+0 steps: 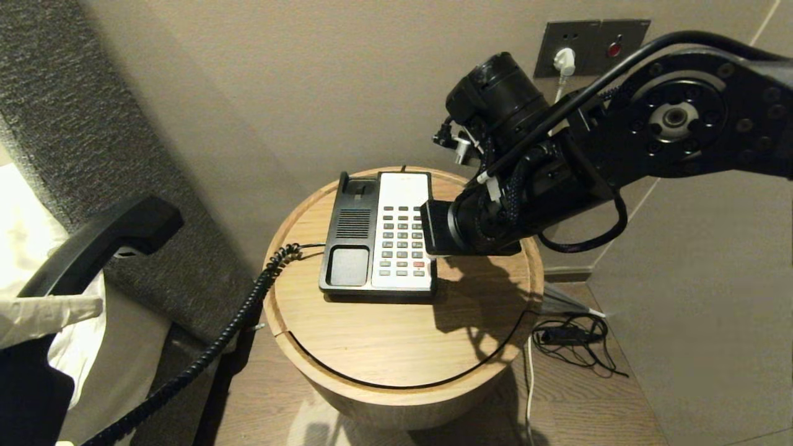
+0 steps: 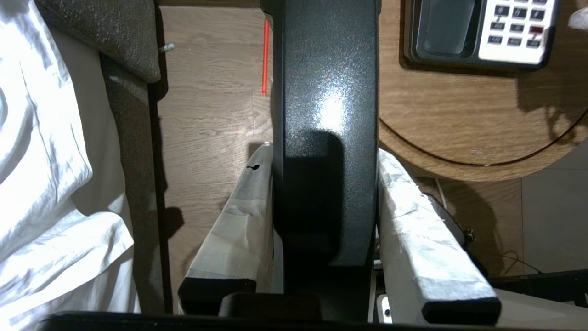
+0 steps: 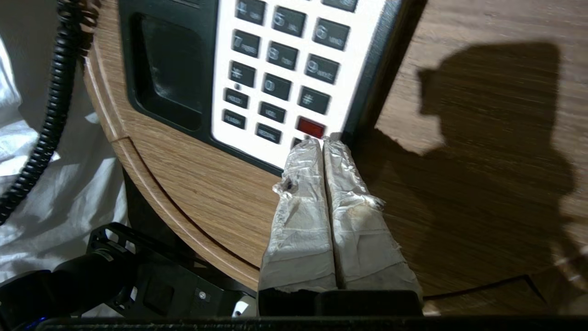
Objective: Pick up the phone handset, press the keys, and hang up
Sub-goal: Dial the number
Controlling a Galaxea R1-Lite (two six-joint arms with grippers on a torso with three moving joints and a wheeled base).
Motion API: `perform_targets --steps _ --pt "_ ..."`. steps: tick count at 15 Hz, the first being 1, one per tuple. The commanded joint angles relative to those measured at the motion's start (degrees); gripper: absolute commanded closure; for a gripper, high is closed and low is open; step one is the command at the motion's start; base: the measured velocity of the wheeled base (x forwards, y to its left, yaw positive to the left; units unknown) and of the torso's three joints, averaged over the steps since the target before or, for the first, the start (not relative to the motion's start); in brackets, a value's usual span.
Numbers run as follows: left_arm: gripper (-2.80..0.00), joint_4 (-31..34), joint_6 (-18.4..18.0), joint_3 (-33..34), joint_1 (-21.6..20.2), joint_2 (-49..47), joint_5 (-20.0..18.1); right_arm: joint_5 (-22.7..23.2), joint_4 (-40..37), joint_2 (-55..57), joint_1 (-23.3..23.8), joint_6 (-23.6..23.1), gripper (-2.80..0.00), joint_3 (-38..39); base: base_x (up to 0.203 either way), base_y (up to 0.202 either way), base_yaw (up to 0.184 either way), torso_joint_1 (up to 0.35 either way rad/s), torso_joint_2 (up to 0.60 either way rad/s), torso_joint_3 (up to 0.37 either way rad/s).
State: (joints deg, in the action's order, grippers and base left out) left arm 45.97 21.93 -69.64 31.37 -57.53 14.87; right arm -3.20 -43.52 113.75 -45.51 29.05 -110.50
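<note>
The black handset (image 1: 105, 241) is off its cradle, held in the air left of the round wooden table (image 1: 396, 347). My left gripper (image 2: 325, 151) is shut on the handset (image 2: 326, 82), with one white-wrapped finger (image 2: 239, 216) on each side. The coiled cord (image 1: 235, 322) runs from it to the phone base (image 1: 378, 235). My right gripper (image 3: 323, 142) is shut and empty. Its tips are at the near right corner of the white keypad (image 3: 275, 69), next to the red key (image 3: 311, 127). In the head view the right wrist hides these fingers.
The grey upholstered headboard (image 1: 93, 124) and white bedding (image 1: 25, 235) lie at the left. A wall socket with a white plug (image 1: 564, 62) is behind the right arm. Loose cables (image 1: 570, 337) lie on the floor right of the table. A red stick (image 2: 265, 55) lies on the floor.
</note>
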Motion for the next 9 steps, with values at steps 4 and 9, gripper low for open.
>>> perform_targets --steps 4,9 --pt "0.0 0.26 0.22 0.3 0.01 -0.13 0.16 0.56 -0.83 1.65 -0.54 1.89 0.0 -0.25 0.0 0.0 0.0 0.0 0.0 0.0" --pt "0.0 0.26 0.22 0.3 0.01 0.05 0.16 0.65 -0.43 2.62 -1.51 1.89 0.0 -0.42 0.0 0.0 0.0 0.0 0.0 0.0"
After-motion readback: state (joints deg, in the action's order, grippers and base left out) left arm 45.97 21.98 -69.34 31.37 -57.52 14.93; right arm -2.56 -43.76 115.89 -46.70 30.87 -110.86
